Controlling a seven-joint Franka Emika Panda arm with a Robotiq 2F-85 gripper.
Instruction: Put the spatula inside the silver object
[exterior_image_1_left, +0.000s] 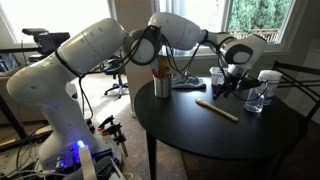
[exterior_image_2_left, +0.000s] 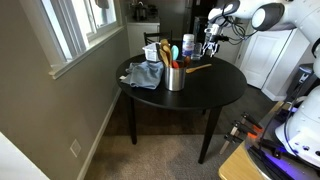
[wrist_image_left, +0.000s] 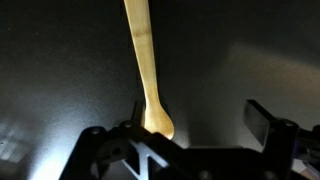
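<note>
The spatula (exterior_image_1_left: 217, 110) is a long, light-tan wooden utensil lying flat on the round black table (exterior_image_1_left: 200, 140). In the wrist view it (wrist_image_left: 143, 60) runs from the top edge down to its rounded end beside my left finger. The silver object (exterior_image_1_left: 162, 85) is a shiny metal cup standing upright with reddish-handled utensils in it; it also shows in an exterior view (exterior_image_2_left: 176, 77). My gripper (exterior_image_1_left: 228, 88) hovers open and empty just above one end of the spatula, seen too in the wrist view (wrist_image_left: 195, 125) and in an exterior view (exterior_image_2_left: 210, 48).
A clear jar with a white lid (exterior_image_1_left: 266, 90) and a glass (exterior_image_1_left: 217, 77) stand near the gripper. A blue-grey cloth (exterior_image_2_left: 145, 75) and a white basket (exterior_image_2_left: 153, 50) sit behind the cup. A teal utensil (exterior_image_2_left: 188, 45) stands in the cup.
</note>
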